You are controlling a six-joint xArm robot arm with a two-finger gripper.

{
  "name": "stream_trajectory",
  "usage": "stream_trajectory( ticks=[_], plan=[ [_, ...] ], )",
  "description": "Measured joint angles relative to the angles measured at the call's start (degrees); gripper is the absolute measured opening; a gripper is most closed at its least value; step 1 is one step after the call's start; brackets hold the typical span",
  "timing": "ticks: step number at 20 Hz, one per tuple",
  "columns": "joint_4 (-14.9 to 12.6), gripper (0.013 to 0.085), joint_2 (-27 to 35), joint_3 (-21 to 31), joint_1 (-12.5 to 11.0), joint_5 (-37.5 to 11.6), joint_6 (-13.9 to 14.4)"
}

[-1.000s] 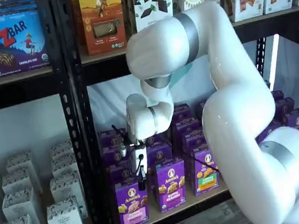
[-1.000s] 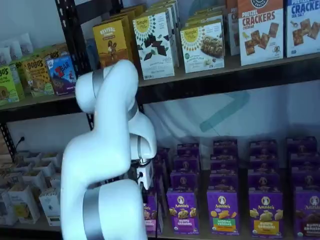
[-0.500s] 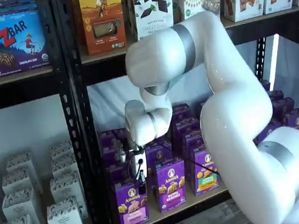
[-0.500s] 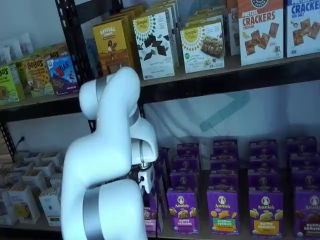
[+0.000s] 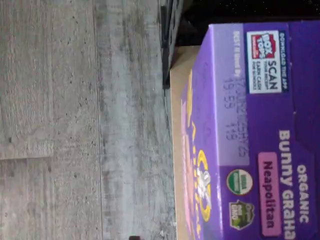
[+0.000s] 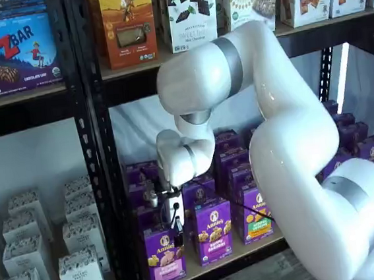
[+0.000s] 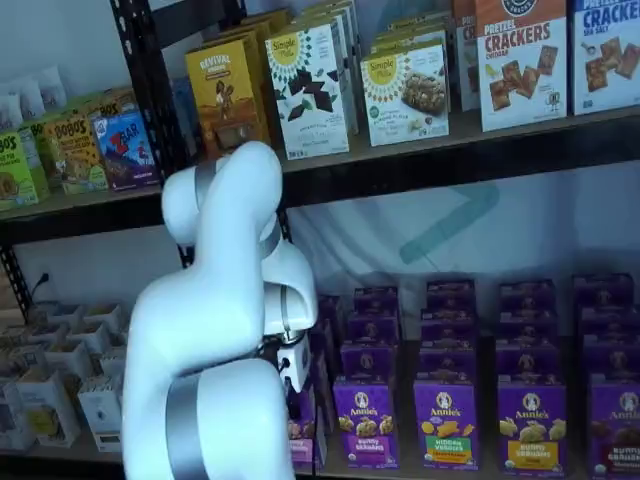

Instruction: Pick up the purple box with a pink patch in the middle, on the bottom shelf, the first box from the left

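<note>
While the white arm (image 6: 286,137) bends down from the right in one shelf view and from the left in the other, the gripper (image 6: 176,230) hangs at the end of it with its white body upright and a black finger pointing down, just above the top edge of the purple box (image 6: 165,256). Only a side-on sliver of the fingers shows there, and in a shelf view the gripper's white body (image 7: 296,362) is half hidden behind the arm, so no gap can be seen directly; the jaws stand spread as wide as they go, and nothing is held between them. A thin black cable runs down the front of the gripper body.

Directly beneath, the wrist view looks onto the purple box's top flap (image 5: 260,130), turned on its side, with a pink label reading "Neapolitan", white "ORGANIC BUNNY GRAHAMS" lettering, a green organic seal and a Box Tops square. Its front face shows only as a narrow strip.

That box stands upright at the front left corner of the bottom shelf (image 6: 250,248), with its rabbit seal at the top and a pink patch low on the front. Just beside it on the right stand 2 more purple Annie's cartons, the nearer one (image 6: 214,230) with white lettering and the farther (image 6: 256,213) with a green patch. Further purple cartons line up in rows behind them. Grey wood-grain floor (image 5: 75,125) lies below the shelf's tan edge
</note>
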Motion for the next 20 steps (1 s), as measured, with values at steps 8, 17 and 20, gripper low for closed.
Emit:
stream_trajectory(
  ticks=[8,17,20],
  plan=[
    [-0.15,0.0850,1.46,-2.60,0.01,2.07,0.20],
    [0.05,0.0850,2.84,-4.67,0.35,3.46,0.41],
    [0.71,0.0810,3.13,-4.95,0.45,3.19,-0.08]
  ],
)
